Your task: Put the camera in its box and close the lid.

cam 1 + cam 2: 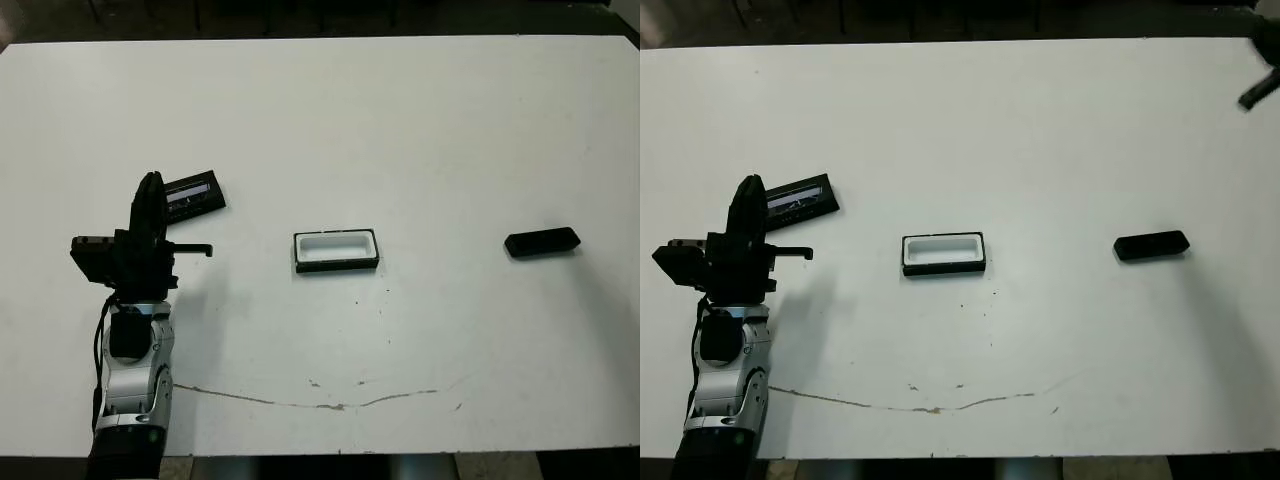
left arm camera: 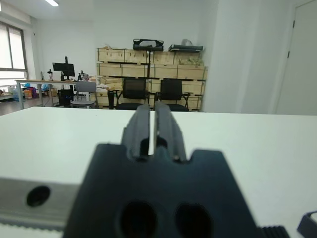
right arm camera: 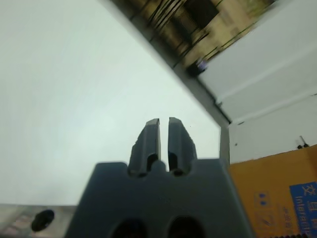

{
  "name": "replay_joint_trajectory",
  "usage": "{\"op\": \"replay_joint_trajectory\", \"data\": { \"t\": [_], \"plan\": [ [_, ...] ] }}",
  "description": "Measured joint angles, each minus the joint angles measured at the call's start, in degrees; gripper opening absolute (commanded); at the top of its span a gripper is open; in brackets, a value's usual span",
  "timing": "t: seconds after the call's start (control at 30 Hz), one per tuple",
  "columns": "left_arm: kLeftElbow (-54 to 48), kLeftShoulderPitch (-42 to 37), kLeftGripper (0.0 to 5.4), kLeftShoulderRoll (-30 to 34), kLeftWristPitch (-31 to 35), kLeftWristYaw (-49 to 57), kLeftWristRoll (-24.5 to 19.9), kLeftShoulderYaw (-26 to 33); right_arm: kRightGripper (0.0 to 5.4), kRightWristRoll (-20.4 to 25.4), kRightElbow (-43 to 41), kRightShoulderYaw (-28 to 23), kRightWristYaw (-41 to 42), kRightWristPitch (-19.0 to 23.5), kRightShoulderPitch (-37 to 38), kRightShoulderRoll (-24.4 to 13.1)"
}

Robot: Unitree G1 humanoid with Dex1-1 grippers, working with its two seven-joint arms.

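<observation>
White table [image 1: 400, 120], scuffed near its front edge; box [image 1: 336, 250] central. Both grippers' fingers together, empty: left gripper [image 2: 152, 130], right gripper [image 3: 164, 139].

Black camera [image 1: 541, 242], white-lined black box [image 1: 336, 251], silver-striped black lid [image 1: 193, 194].

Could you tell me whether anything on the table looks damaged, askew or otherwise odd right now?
Nothing is damaged. The lid lies askew by the left gripper, away from the open, empty box, with the camera farther right. A thin scratch-like mark crosses the table near its front edge.
</observation>
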Motion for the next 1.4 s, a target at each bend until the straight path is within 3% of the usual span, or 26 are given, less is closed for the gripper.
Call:
{"op": "replay_joint_trajectory", "data": {
  "t": [0.27,0.73,1.4],
  "plan": [
    [-0.21,0.01,0.01,0.05,0.00,-0.01,-0.19,0.05,0.00,-2.57,-0.66,4.48,5.61,-2.30,4.71,0.63],
    [-0.02,0.07,0.01,0.14,-0.31,0.01,-0.16,0.10,0.00,-6.13,-9.79,7.87,7.79,5.72,12.30,1.12],
    [0.88,0.09,0.01,0.15,-0.80,-0.95,-1.20,0.44,0.00,-6.76,-12.93,8.88,6.87,7.72,14.13,3.66]
  ]
}}
